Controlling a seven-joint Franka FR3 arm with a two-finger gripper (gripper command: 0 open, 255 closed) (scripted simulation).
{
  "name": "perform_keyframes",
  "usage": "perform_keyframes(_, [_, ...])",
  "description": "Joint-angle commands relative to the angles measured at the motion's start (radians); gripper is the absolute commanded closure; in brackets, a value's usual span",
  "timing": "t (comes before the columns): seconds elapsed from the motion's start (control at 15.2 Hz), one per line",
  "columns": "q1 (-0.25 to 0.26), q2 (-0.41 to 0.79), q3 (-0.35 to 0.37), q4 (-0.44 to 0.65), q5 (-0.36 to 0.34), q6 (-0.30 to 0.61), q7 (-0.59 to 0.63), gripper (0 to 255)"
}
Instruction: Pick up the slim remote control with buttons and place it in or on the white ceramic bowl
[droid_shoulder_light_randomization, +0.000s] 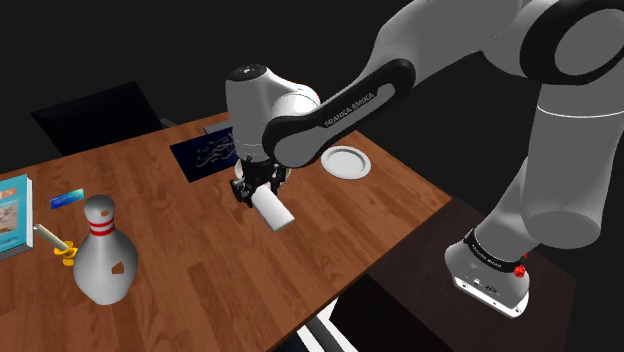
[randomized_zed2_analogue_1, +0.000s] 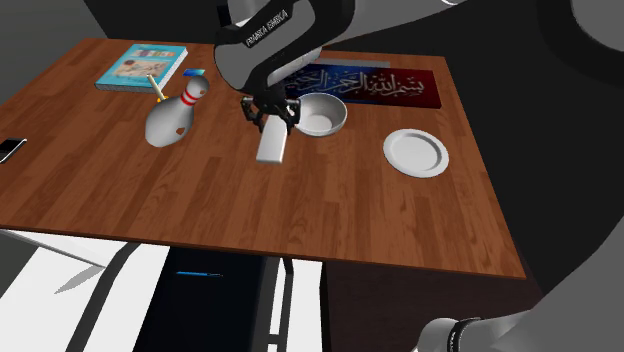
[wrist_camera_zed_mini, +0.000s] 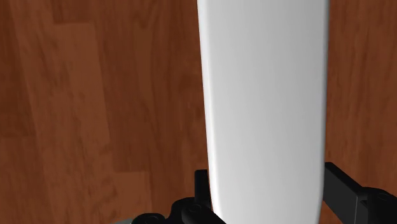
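My black gripper (droid_shoulder_light_randomization: 255, 187) (randomized_zed2_analogue_1: 270, 113) is shut on a slim, plain white remote (droid_shoulder_light_randomization: 272, 209) (randomized_zed2_analogue_1: 272, 144); no buttons show on it. The remote juts out from the fingers over the wooden table (droid_shoulder_light_randomization: 200, 250) (randomized_zed2_analogue_1: 120, 190), near its middle. In the wrist view the remote (wrist_camera_zed_mini: 264, 108) runs away from the hand, clasped between the two fingers (wrist_camera_zed_mini: 202, 184), with bare wood behind it. The white bowl (randomized_zed2_analogue_1: 322, 115) stands right beside the gripper, toward the second exterior view's right, beside a dark mat. In the shoulder view the arm covers the bowl.
A white bowling pin (droid_shoulder_light_randomization: 104, 253) (randomized_zed2_analogue_1: 175, 115) lies tilted on the table. A book (randomized_zed2_analogue_1: 140, 65), a small blue card (droid_shoulder_light_randomization: 66, 197) and a yellow-handled tool (droid_shoulder_light_randomization: 55, 243) lie beyond it. A white plate (droid_shoulder_light_randomization: 347, 162) (randomized_zed2_analogue_1: 416, 152) sits near the dark patterned mat (randomized_zed2_analogue_1: 380, 85).
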Motion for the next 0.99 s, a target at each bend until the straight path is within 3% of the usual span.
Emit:
perform_keyframes(0.0, [-0.024,0.022,-0.014,0.035,-0.003,-0.013,-0.041,255])
perform_keyframes(0.46, [-0.091,0.127,-0.058,0.210,-0.014,-0.080,-0.172,255])
perform_keyframes(0.92, [-0.135,0.271,-0.097,0.456,-0.025,-0.179,-0.291,255])
